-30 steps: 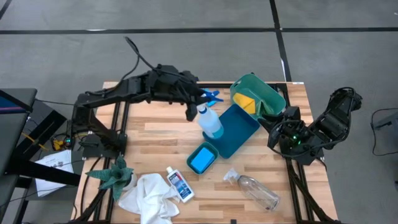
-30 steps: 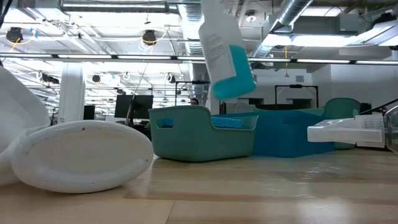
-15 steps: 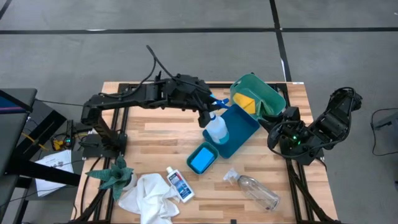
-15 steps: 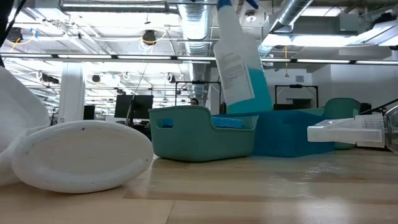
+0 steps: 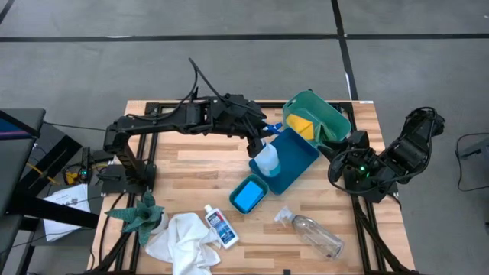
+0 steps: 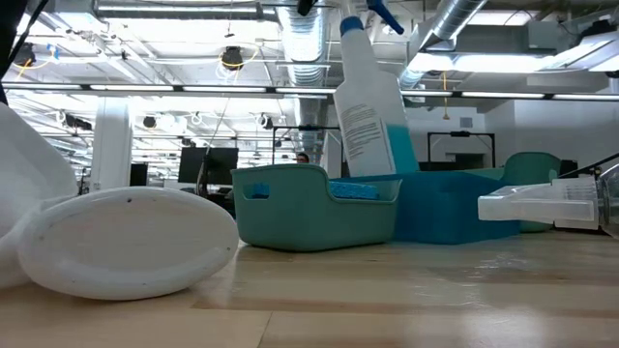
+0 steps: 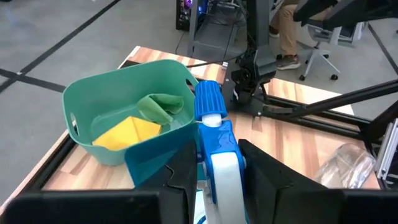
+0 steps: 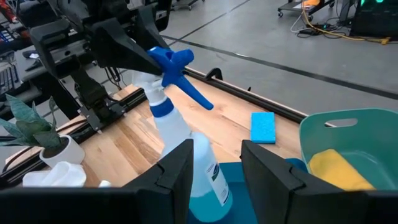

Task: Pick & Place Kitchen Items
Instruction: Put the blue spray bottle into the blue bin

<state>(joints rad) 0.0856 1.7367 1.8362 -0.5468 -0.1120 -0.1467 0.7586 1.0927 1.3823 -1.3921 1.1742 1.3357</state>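
Left gripper (image 5: 258, 136) fingers clamp the spray bottle (image 5: 267, 159), label print unreadable; right fingers apart

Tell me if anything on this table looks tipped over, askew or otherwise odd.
The clear plastic bottle lies on its side near the table's front edge, and the white cloth sits crumpled beside the plant. The spray bottle isn't standing either: the left gripper holds it slightly tilted above the dark blue bin.

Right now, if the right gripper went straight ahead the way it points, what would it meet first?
Probably the spray bottle held by the left gripper; it stands directly ahead of the right gripper, though depth is unclear.
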